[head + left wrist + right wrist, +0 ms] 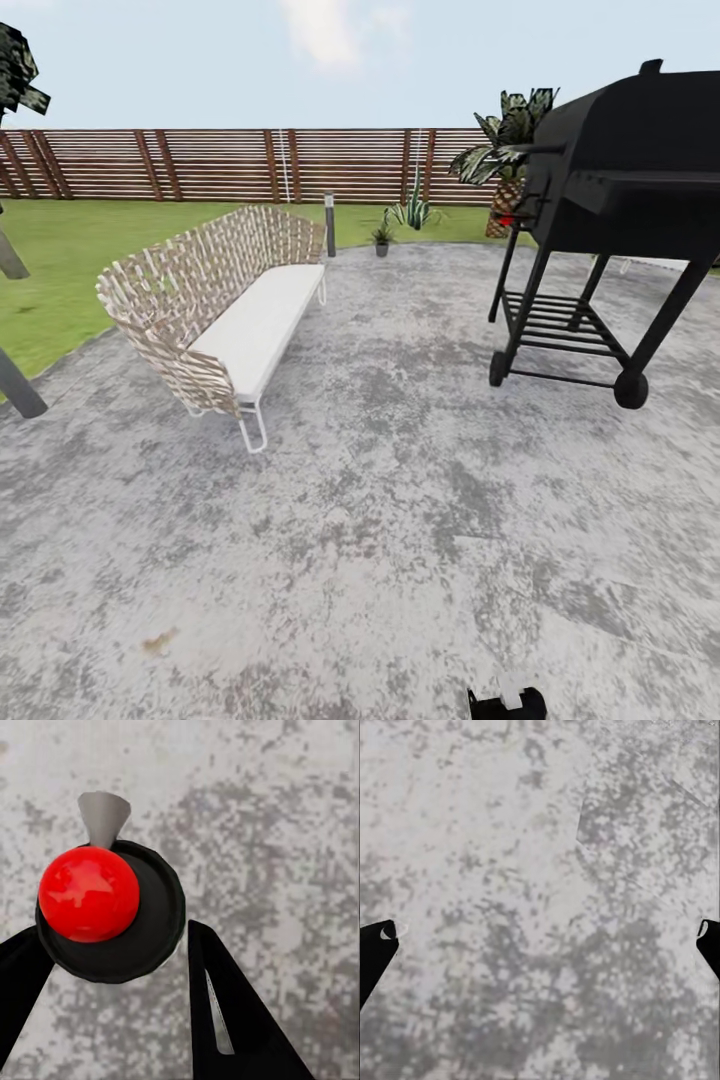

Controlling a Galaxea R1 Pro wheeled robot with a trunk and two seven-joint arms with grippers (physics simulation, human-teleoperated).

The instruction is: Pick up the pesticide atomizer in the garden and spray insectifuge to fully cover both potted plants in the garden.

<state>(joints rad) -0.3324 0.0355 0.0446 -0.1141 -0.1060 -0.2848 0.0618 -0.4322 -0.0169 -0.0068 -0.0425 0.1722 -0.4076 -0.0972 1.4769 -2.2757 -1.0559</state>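
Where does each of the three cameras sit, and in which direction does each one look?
Head view: on the robot's head, looking forward and down over the patio toward the sofa, the grill, a potted plant and the fence.
Left wrist view: on the left arm, looking down past the left gripper, which is around the atomizer.
Right wrist view: on the right arm, looking down between the open right gripper fingertips.
All views share the grey paving.

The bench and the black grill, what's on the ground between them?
Nothing. In the head view, bare grey patio stretches between the woven bench and the grill.
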